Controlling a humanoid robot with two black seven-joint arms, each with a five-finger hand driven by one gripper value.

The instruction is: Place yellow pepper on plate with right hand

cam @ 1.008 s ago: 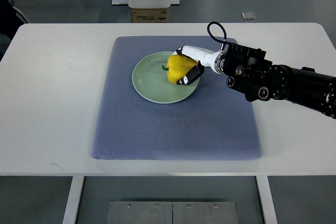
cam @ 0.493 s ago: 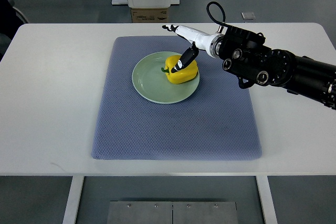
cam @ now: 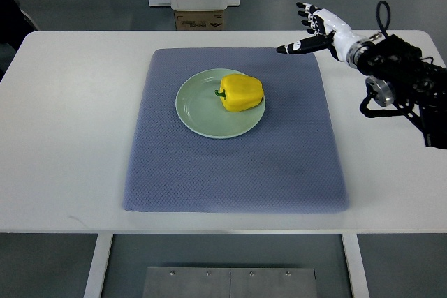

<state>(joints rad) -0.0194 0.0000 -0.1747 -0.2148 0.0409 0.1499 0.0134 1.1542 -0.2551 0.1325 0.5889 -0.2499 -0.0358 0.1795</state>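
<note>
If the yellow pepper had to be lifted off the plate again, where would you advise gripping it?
Grip the yellow pepper around its broad body, coming from the right: it lies on its side on the plate, its stem points left, and the open right hand is on that side.

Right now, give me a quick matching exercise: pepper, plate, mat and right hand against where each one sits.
Things:
1. yellow pepper
2. plate
3. blue mat
4. right hand

Places:
A. spread flat on the white table
B. lifted clear near the mat's far right corner, fingers spread, holding nothing
C. on the plate's right half
D. on the mat

Pairs: 1-C, 2-D, 3-A, 4-B
</note>
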